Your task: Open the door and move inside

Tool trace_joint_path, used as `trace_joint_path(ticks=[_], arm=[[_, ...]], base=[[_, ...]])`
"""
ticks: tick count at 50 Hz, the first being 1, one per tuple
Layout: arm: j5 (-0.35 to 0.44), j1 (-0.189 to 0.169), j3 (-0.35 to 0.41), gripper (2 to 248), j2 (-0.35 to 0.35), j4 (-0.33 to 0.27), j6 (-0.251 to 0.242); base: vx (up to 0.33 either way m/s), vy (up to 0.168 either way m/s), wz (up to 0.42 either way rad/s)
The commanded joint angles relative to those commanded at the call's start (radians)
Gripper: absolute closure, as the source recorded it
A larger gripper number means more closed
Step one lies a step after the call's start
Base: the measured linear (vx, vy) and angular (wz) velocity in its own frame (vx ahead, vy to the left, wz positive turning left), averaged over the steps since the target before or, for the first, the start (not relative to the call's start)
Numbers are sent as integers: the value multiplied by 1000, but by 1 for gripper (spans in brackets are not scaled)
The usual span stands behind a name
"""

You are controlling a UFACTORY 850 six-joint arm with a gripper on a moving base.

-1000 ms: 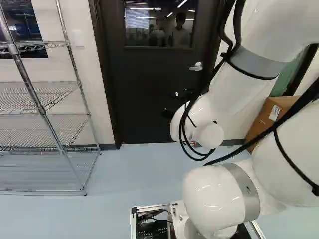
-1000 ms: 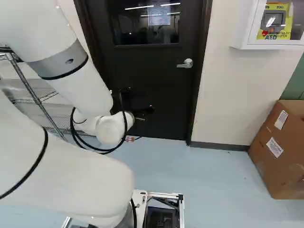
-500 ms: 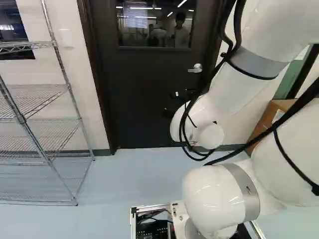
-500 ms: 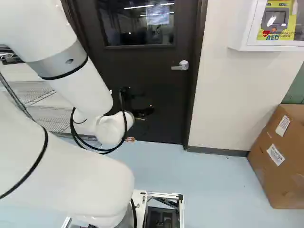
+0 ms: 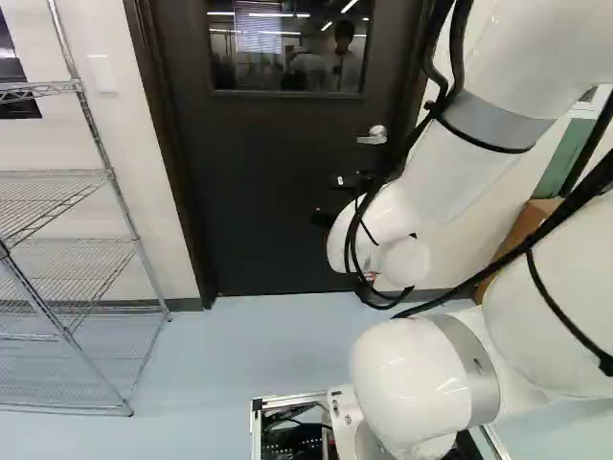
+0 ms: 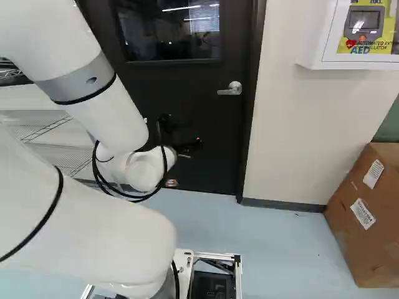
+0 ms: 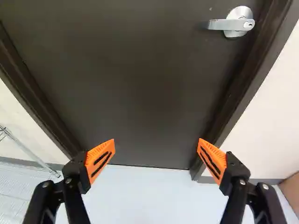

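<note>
Ahead of the arm, my black gripper (image 6: pixel 181 142) shows partly behind the wrist in the right base view, against the dark door (image 6: pixel 209 121). The door stands closed in its frame, with a window in its upper half. Its silver lever handle (image 6: pixel 230 88) is above and to the right of the gripper in that view. In the wrist view the gripper (image 7: pixel 156 145) has its orange-padded fingers wide apart with nothing between them. The handle (image 7: pixel 232 24) lies well ahead of them, off to the side of the finger nearer the cardboard box, untouched.
A wire shelf (image 5: pixel 72 331) stands at the left of the left base view. Right of the door are a white wall (image 6: pixel 299 131), a wall-mounted AED cabinet (image 6: pixel 324 37) and a cardboard box (image 6: pixel 368 218) on the floor.
The base has moved closer to the door, which looks larger; the shelf, door and handle have shifted leftward in the base views. The arm holds its pose over its lowest joint.
</note>
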Motion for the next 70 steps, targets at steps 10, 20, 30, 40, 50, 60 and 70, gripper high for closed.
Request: trace_joint_path(ticks=[10, 20, 30, 40, 50, 60, 70], arm=[[0, 0, 0, 3, 0, 0, 0], [0, 0, 0, 3, 0, 0, 0], [0, 0, 0, 3, 0, 0, 0], [0, 0, 0, 3, 0, 0, 0], [0, 0, 0, 3, 0, 0, 0], [0, 0, 0, 3, 0, 0, 0], [0, -1, 1, 3, 13, 0, 0]], base=[[113, -68, 0], [98, -64, -4], [98, -64, -2], [68, -47, 0], [54, -30, -13], [9, 0, -1], [-5, 1, 2]])
